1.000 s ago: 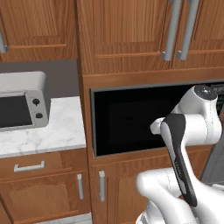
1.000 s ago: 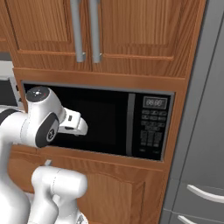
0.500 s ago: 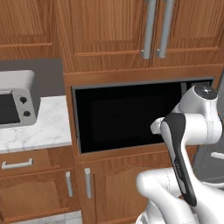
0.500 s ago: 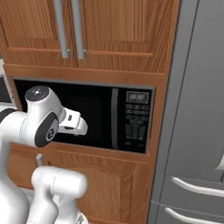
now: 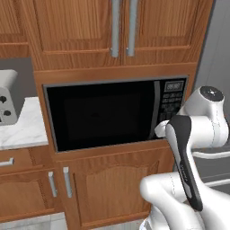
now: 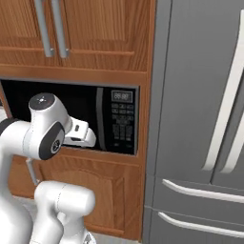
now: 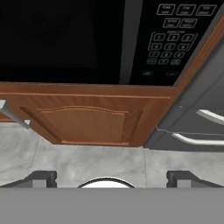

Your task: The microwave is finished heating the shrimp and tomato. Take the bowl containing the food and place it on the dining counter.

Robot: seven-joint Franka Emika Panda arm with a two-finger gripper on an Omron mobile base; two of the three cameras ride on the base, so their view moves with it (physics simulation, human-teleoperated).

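Microwave (image 5: 105,114) sits shut in the wood cabinetry, black door closed w/ bar handle (image 5: 155,109) beside the btn panel (image 5: 173,101); fridge (image 6: 200,119) just right of it. My gripper (image 7: 111,176) is spread wide, 2 fingertips (image 7: 41,177) apart, holding nothing, aimed at the lower cabinet door (image 7: 85,122) under the microwave.

The microwave (image 5: 103,114) has a black glass front, a grey bar handle (image 5: 155,110) and a black button panel (image 5: 173,101) with pale markings at its right. Warm brown wood-grain cabinets (image 5: 117,31) surround it, with brushed grey handles (image 5: 116,27). The refrigerator (image 6: 200,119) on the right is dark grey. The surface (image 5: 20,130) at left is white-grey marble, carrying a silver toaster oven (image 5: 6,103). The floor (image 7: 87,159) is mottled grey.
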